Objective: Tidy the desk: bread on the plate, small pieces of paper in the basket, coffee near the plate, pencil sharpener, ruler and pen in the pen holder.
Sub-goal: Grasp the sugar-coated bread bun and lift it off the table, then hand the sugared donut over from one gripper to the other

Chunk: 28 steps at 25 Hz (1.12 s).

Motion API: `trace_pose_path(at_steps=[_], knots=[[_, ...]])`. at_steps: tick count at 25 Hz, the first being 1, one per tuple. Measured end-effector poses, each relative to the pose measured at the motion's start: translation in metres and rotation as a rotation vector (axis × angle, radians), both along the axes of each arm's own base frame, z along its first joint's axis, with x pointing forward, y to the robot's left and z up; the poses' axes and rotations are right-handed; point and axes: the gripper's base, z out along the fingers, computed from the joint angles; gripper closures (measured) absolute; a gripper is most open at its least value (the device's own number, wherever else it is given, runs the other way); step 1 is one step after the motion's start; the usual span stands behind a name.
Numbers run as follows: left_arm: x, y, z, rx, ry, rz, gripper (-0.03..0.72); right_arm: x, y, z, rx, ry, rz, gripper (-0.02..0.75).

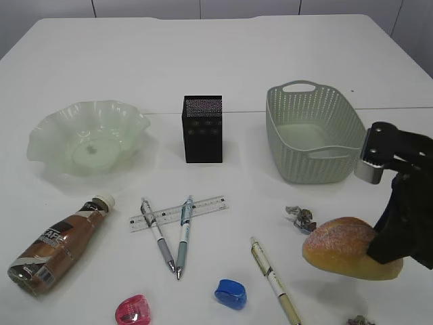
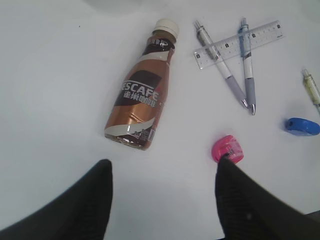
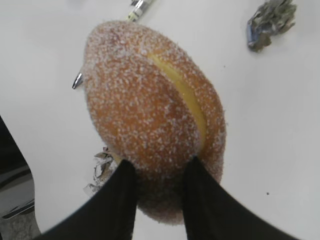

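My right gripper [image 1: 387, 249] is shut on the sugared bread roll [image 1: 342, 247] at its right end and holds it low over the table's front right; the roll fills the right wrist view [image 3: 150, 100]. The green glass plate [image 1: 47, 139] stands far left. The coffee bottle [image 1: 57, 245] lies on its side in front of it. My left gripper [image 2: 162, 167] is open and empty, its right finger by the pink sharpener [image 2: 227, 149]. A clear ruler [image 1: 206, 207], two pens [image 1: 157, 233] and a third pen [image 1: 274, 277] lie in front of the black pen holder [image 1: 202, 128].
The green basket [image 1: 284, 142] stands at the back right. A blue sharpener [image 1: 231, 293] lies front centre. Crumpled paper bits lie beside the roll [image 1: 301, 218], at the front edge [image 1: 358, 320] and in the right wrist view [image 3: 270, 22].
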Motion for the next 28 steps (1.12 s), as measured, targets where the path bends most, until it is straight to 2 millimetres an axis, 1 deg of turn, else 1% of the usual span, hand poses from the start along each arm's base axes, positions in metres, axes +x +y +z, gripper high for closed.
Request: trace_pose_path(at_steps=[4,8,12,16,20,23,28], knots=[[0.000,0.000,0.000,0.000,0.002,-0.001,0.213,-0.010,0.002,0.026,0.052,-0.088,-0.025,0.541],[-0.001,-0.003,0.001,-0.035,0.010,-0.020,0.213,-0.022,0.012,0.053,0.200,-0.139,-0.082,0.541],[-0.001,-0.014,0.005,-0.148,-0.012,-0.069,0.213,-0.034,0.018,0.074,0.310,-0.189,-0.114,0.541],[0.000,-0.024,0.013,-0.273,-0.061,-0.116,0.213,-0.042,0.023,0.086,0.393,-0.195,-0.122,0.541],[0.002,-0.029,0.018,-0.328,-0.109,-0.157,0.213,-0.046,0.031,0.093,0.463,-0.193,-0.121,0.541],[0.006,-0.032,0.019,-0.367,-0.128,-0.179,0.213,-0.049,0.044,0.097,0.511,-0.199,-0.100,0.541],[0.012,-0.041,0.021,-0.468,-0.148,-0.256,0.213,-0.055,0.073,0.103,0.579,-0.237,-0.055,0.541]])
